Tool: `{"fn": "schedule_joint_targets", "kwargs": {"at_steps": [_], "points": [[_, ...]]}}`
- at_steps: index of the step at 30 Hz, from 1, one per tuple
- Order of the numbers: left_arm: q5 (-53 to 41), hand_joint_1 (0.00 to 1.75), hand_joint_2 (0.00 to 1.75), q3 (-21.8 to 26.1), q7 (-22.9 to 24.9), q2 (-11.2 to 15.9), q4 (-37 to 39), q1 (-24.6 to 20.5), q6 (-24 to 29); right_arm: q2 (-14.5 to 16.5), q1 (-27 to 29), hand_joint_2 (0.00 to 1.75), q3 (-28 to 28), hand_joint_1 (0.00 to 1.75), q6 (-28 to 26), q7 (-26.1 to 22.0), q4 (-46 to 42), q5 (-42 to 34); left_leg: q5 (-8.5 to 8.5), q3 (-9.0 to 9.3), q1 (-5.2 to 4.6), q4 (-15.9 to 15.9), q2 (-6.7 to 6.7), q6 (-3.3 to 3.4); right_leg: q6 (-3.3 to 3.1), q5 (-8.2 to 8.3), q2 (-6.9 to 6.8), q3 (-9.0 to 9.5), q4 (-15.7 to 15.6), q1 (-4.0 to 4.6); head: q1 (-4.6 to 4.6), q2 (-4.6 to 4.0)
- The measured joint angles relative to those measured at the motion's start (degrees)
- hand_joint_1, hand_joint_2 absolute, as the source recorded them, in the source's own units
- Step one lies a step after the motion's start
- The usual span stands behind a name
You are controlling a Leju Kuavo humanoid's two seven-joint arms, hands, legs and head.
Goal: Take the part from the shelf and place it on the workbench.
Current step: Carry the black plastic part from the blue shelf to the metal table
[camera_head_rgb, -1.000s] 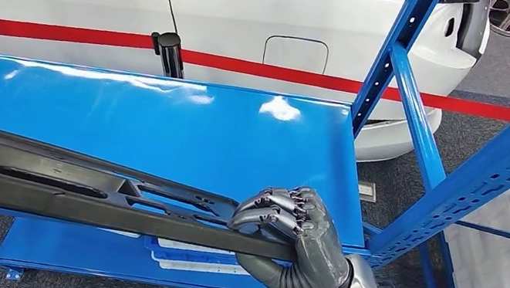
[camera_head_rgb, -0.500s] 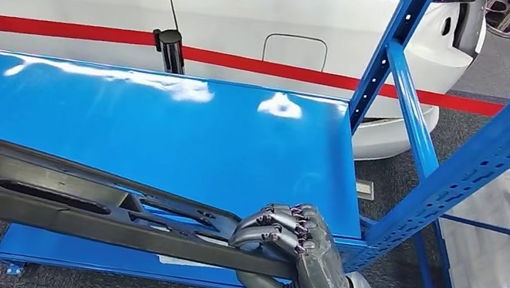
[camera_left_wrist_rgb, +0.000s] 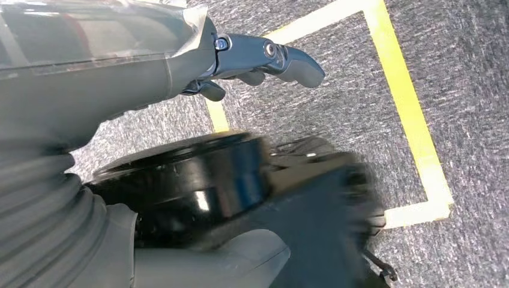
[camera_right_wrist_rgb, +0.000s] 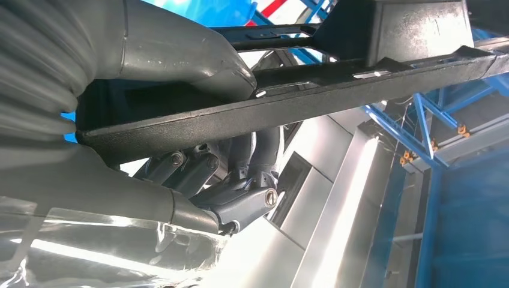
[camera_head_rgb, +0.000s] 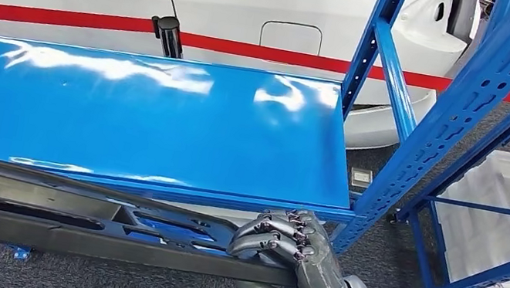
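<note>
Change: the shelf is sitting higher and farther off in the head view than a second ago, and the whole scene is shifting with it, so the camera is moving; the robot is judged to be backing away.
Part: the long black part is hanging clear of the shelf deck, in front of its front edge, running out past the left of the head view.
Right hand: the right hand is clamping one end of the part, fingers over the top and thumb beneath, as the right wrist view confirms.
Left hand: the left hand is showing its fingers half curled over the floor; it is not gripping the part.
Task standing: removal is judged complete; the carry to the workbench is pending.
Surface: the glossy blue deck is reflecting overhead light.
Room: a white car is standing behind a red barrier belt; grey carpet is carrying yellow tape lines.
</note>
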Motion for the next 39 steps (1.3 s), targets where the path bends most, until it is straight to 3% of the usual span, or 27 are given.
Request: {"fn": "schedule_joint_targets", "kwargs": {"at_steps": [2, 4, 6, 8, 9, 10, 11, 13, 15, 17, 19, 20, 22, 24, 25, 26, 27, 29, 31, 34, 37, 39], "points": [[-0.13, 0.0, 1.75, -0.24, 0.06, 0.0, 0.01, -0.1, 0.08, -0.05, 0.0, 1.75, 0.0, 1.75, 0.03, -0.06, -0.13, -0.15, -0.16, 1.23, -0.49, -2.21, -0.03, 0.37, 0.81, 0.68, -0.1, 0.07, -0.2, 0.0, -0.09, 0.0], [-0.17, 0.0, 1.75, -0.41, 0.19, -0.05, 0.01, -0.12, 0.17, -0.19, 0.01, 1.75, 0.0, 1.75, 0.09, -0.09, -0.17, -0.28, 0.98, 0.56, -0.6, -2.65, 0.15, 1.06, 1.55, 0.93, -0.13, -0.26, -0.16, 0.05, -0.26, -0.01], [-0.2, 0.0, 1.75, -0.61, 0.3, -0.14, 0.01, -0.19, 0.23, -0.39, 0.01, 1.75, 0.0, 1.75, 0.23, -0.09, -0.21, -0.36, 2.46, -0.57, -0.51, -3.22, 0.43, 1.94, 1.15, -1.93, -0.09, -1.77, 2.72, 0.22, -0.04, -0.01], [-0.25, 0.0, 1.75, -0.78, 0.44, -0.19, 0.0, -0.21, 0.24, -0.55, 0.0, 1.75, 0.0, 1.75, 0.47, -0.07, -0.22, -0.41, 3.63, -2.02, -0.65, -3.23, 0.6, 2.47, 0.22, -7.04, -0.09, -3.94, 9.76, 0.22, 0.28, -0.01], [-0.28, 0.0, 1.75, -0.88, 0.51, -0.2, 0.0, -0.2, 0.25, -0.61, 0.0, 1.75, 0.01, 1.75, 0.62, -0.05, -0.22, -0.45, 4.2, -2.78, -0.77, -3.18, 0.66, 2.53, 0.17, -8.67, -0.09, -4.59, 13.24, 0.22, 0.38, 0.0], [-0.29, 0.0, 1.75, -0.98, 0.55, -0.2, 0.0, -0.19, 0.27, -0.68, 0.0, 1.75, 0.01, 1.75, 0.78, -0.03, -0.22, -0.49, 4.75, -3.53, -0.88, -3.11, 0.71, 2.54, 0.46, -9.18, -0.09, -4.56, 15.4, 0.22, 0.4, 0.0], [-0.31, 0.0, 1.75, -1.09, 0.57, -0.2, 0.0, -0.2, 0.32, -0.74, -0.01, 1.75, 0.02, 1.75, 0.94, -0.01, -0.22, -0.54, 5.23, -4.19, -0.97, -3.0, 0.72, 2.49, 0.93, -8.66, -0.09, -3.54, 15.54, 0.22, 0.43, 0.0], [-0.32, 0.0, 1.75, -1.28, 0.6, -0.22, 0.0, -0.21, 0.4, -0.84, -0.1, 1.75, 0.03, 1.75, 1.25, 0.03, -0.22, -0.75, 5.96, -5.37, -1.07, -2.47, 0.7, 2.28, 1.67, -6.58, -0.1, 1.5, 9.52, 0.24, 0.44, 0.0], [-0.32, 0.0, 1.75, -1.52, 0.6, -0.23, 0.0, -0.22, 0.47, -0.91, -0.3, 1.75, 0.08, 1.75, 1.52, 0.07, -0.21, -1.16, 6.46, -6.48, -1.25, -1.6, 0.67, 1.83, 1.45, -6.16, -0.07, 6.81, 1.65, 0.55, 0.41, 0.0], [-0.32, 0.0, 1.75, -1.7, 0.62, -0.22, 0.0, -0.22, 0.52, -1.03, -0.47, 1.75, 0.13, 1.75, 1.77, 0.08, -0.19, -1.57, 7.04, -7.19, -1.39, -1.07, 0.69, 1.25, 0.85, -6.63, 0.0, 8.21, -1.24, 0.95, 0.37, 0.0], [-0.32, 0.0, 1.75, -1.74, 0.68, -0.14, 0.01, -0.19, 0.54, -1.22, -0.68, 1.75, 0.16, 1.75, 2.07, 0.07, -0.09, -2.02, 7.24, -7.65, -1.29, -0.73, 0.57, 0.71, 0.06, -6.14, -0.07, 7.32, -1.39, 0.57, 0.39, 0.0], [-0.32, 0.0, 1.75, -1.75, 0.72, -0.08, 0.02, -0.17, 0.55, -1.3, -0.83, 1.75, 0.17, 1.75, 2.23, 0.07, 0.02, -2.27, 6.32, -8.11, -1.17, 0.05, 0.46, 0.39, -0.53, -5.77, -0.16, 6.85, -1.46, 0.31, 0.31, -0.01], [-0.3, 0.0, 1.75, -1.78, 0.8, 0.05, 0.02, -0.15, 0.57, -1.39, -1.11, 1.75, 0.21, 1.75, 2.44, 0.07, 0.22, -2.75, 1.91, -10.01, -0.73, 4.72, 0.28, -0.47, -1.51, -4.93, -0.34, 5.86, -1.56, 0.02, 0.14, -0.01], [-0.28, 0.0, 1.75, -1.8, 0.89, 0.09, 0.02, -0.15, 0.58, -1.45, -1.19, 1.75, 0.27, 1.75, 2.45, 0.05, 0.44, -3.19, -2.43, -12.29, -0.25, 11.88, 0.28, -1.27, -1.83, -3.98, -0.42, 4.88, -1.5, 0.08, -0.05, 0.0], [-0.26, 0.0, 1.75, -1.8, 0.96, 0.11, 0.02, -0.16, 0.59, -1.52, -1.19, 1.75, 0.3, 1.75, 2.45, 0.01, 0.6, -3.51, -3.01, -12.68, -0.02, 14.21, 0.29, -1.53, -1.75, -3.51, -0.44, 4.42, -1.46, 0.1, -0.06, 0.0], [-0.23, 0.0, 1.75, -1.81, 1.07, 0.11, 0.02, -0.17, 0.6, -1.63, -1.2, 1.75, 0.31, 1.75, 2.45, -0.06, 0.8, -3.87, -2.44, -12.02, 0.18, 14.49, 0.31, -1.69, -1.58, -3.1, -0.45, 3.98, -1.43, 0.09, -0.07, 0.0], [-0.18, 0.0, 1.75, -1.81, 1.19, 0.12, 0.02, -0.16, 0.62, -1.75, -1.23, 1.75, 0.32, 1.75, 2.45, -0.17, 1.01, -4.27, -1.07, -10.2, 0.36, 12.53, 0.32, -1.75, -1.38, -2.75, -0.43, 3.63, -1.4, 0.07, -0.07, 0.0], [0.07, 0.0, 1.75, -1.81, 1.38, 0.13, 0.02, -0.14, 0.7, -1.97, -1.34, 1.75, 0.32, 1.75, 2.44, -0.44, 1.38, -5.06, 1.45, -4.44, 0.57, 4.32, 0.29, -1.58, -0.92, -2.26, -0.4, 3.26, -1.39, 0.09, -0.07, 0.0], [0.28, 0.0, 1.75, -1.81, 1.44, 0.12, 0.02, -0.12, 0.88, -2.12, -1.53, 1.75, 0.3, 1.75, 2.33, -0.67, 1.7, -5.79, 2.07, -1.01, 0.35, -1.37, 0.18, -1.0, -0.3, -1.79, -0.43, 3.02, -1.37, 0.23, -0.04, 0.0], [0.31, 0.0, 1.75, -1.8, 1.54, 0.1, 0.02, 0.0, 1.03, -2.41, -1.65, 1.75, 0.23, 1.75, 1.61, -0.82, 2.12, -6.62, 2.2, -1.14, -0.16, -2.67, 0.12, 0.15, 0.68, -1.15, -0.54, 2.73, -1.74, 0.44, 0.01, 0.0], [-0.15, 0.0, 1.75, -1.88, 1.63, 0.02, -0.01, 0.05, 0.74, -2.96, -1.54, 1.75, 0.23, 1.75, 0.12, -0.93, 2.33, -7.09, 3.07, -1.29, -0.52, -3.58, 0.18, 0.37, 0.22, -0.98, -0.55, 2.25, -2.48, 0.9, 0.33, 0.0], [-0.62, 0.0, 1.75, -2.05, 1.76, 0.04, -0.01, 0.15, 0.34, -3.32, -1.28, 1.75, 0.34, 1.75, -0.84, -0.97, 2.43, -7.23, 3.31, -1.52, -1.07, -3.55, 0.19, 0.93, 0.58, -0.31, -0.54, 2.25, -2.76, 0.68, 0.42, 0.0]]}}
